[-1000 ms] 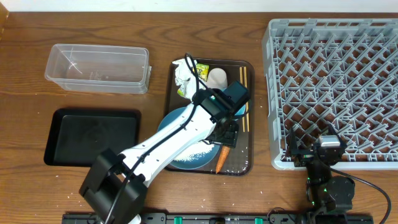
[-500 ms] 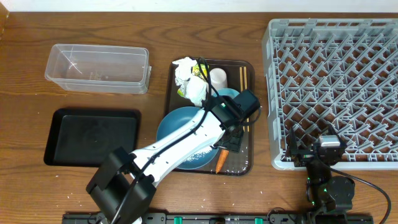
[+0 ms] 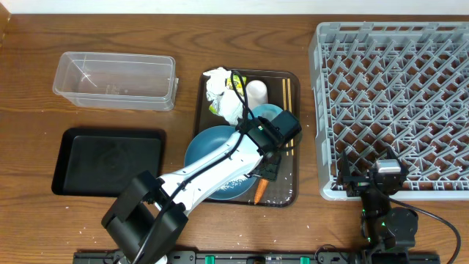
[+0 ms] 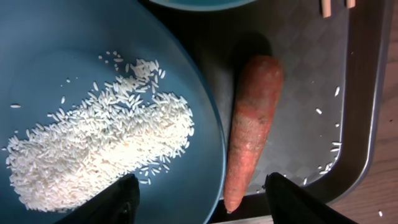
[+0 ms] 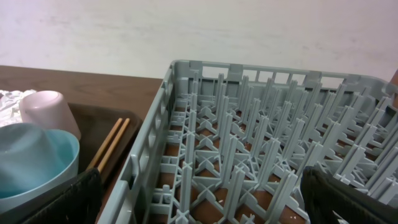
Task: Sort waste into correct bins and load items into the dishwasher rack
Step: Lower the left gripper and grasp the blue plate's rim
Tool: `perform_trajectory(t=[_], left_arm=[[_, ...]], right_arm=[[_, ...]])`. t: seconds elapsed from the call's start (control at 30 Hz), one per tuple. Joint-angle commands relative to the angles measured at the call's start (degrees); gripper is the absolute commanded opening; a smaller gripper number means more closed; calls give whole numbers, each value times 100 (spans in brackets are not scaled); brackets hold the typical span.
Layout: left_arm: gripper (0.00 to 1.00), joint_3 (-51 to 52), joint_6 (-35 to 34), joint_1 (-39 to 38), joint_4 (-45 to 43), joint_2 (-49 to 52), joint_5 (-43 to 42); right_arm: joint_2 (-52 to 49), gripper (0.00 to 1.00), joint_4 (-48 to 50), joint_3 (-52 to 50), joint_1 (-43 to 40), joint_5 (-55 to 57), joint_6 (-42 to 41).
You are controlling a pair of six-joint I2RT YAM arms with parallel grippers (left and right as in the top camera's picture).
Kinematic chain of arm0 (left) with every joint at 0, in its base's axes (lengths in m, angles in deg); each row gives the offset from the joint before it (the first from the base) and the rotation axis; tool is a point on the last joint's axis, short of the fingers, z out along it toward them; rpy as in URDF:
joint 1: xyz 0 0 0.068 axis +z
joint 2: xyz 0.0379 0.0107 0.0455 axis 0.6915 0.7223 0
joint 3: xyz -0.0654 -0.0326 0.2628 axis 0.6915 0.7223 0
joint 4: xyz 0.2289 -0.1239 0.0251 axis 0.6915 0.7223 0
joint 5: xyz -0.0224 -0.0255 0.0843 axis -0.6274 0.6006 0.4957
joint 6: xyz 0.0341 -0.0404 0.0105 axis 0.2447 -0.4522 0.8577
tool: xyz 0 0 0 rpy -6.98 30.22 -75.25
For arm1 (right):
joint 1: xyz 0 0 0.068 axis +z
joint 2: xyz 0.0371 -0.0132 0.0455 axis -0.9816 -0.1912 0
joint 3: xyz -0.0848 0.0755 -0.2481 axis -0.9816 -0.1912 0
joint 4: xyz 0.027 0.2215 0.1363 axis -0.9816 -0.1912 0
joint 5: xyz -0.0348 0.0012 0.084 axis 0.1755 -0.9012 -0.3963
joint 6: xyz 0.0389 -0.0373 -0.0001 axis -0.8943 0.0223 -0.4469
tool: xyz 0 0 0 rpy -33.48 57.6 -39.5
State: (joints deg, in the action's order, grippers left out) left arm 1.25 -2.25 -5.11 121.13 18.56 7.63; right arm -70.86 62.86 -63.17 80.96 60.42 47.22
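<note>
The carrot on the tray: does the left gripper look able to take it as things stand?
Probably yes. The left gripper hangs open right above the carrot and nothing covers it; only the rim of the dark-blue plate beside it may meet one finger.

The dishwasher rack [image 3: 316, 110], right of the overhead frame, is grey with a lattice grid of pegs; the table [image 3: 110, 29] is brown with wood grain. At left, the container [image 3: 117, 55] is clear and the tray [image 3: 110, 161] below it is black. In the left wrist view, the plate [image 4: 74, 37] is dark blue, the rice [image 4: 99, 149] white and the carrot [image 4: 252, 124] orange with paler patches.
</note>
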Motion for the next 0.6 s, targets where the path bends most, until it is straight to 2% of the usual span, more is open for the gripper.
perform_trajectory(t=[0.0, 0.27, 0.57], left_arm=[[65, 92, 109, 17, -4, 66, 74], [65, 660, 109, 15, -374, 66, 85], [63, 682, 109, 13, -474, 66, 76]], right_arm=[[11, 99, -24, -4, 46, 0, 68], [11, 99, -24, -4, 46, 0, 68], [11, 99, -24, -4, 46, 0, 68]])
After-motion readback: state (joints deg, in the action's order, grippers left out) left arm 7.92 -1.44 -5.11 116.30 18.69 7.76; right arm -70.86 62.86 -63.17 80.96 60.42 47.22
